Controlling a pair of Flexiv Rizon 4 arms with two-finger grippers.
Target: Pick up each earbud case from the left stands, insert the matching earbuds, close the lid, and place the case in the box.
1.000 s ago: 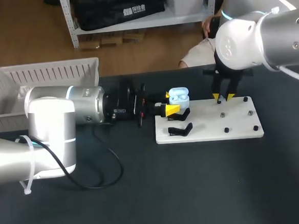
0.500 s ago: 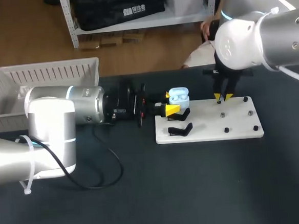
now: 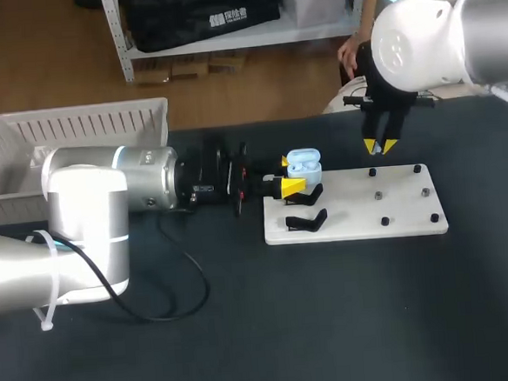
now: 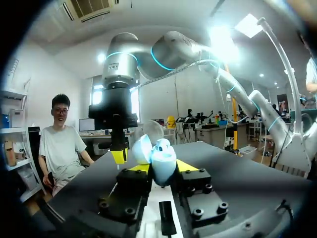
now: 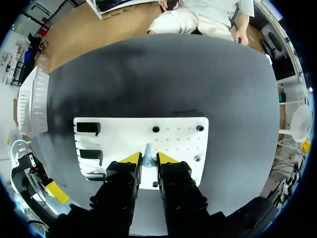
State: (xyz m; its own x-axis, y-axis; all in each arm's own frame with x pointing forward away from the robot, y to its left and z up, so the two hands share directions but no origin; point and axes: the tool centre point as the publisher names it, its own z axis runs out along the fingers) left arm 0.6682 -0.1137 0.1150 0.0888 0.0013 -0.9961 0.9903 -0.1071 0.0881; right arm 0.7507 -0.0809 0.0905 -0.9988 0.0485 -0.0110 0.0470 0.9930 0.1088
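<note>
Left fingers [image 3: 292, 186] clasp open case [image 3: 303, 163] in the air; right fingers [image 5: 130, 158] pinch earbud [image 5: 147, 157] above white board [image 3: 405, 211].

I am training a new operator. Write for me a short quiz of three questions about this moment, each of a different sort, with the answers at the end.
1. True or false: the lid of the earbud case is shut.
2. Choose one: between its tips the right gripper holds A) a small pale earbud, B) a black peg, C) nothing.
3. Short answer: which gripper's yellow tips flank the case in the air?
Key: 1 false, the lid stands open; 2 A; 3 the left gripper.
</note>
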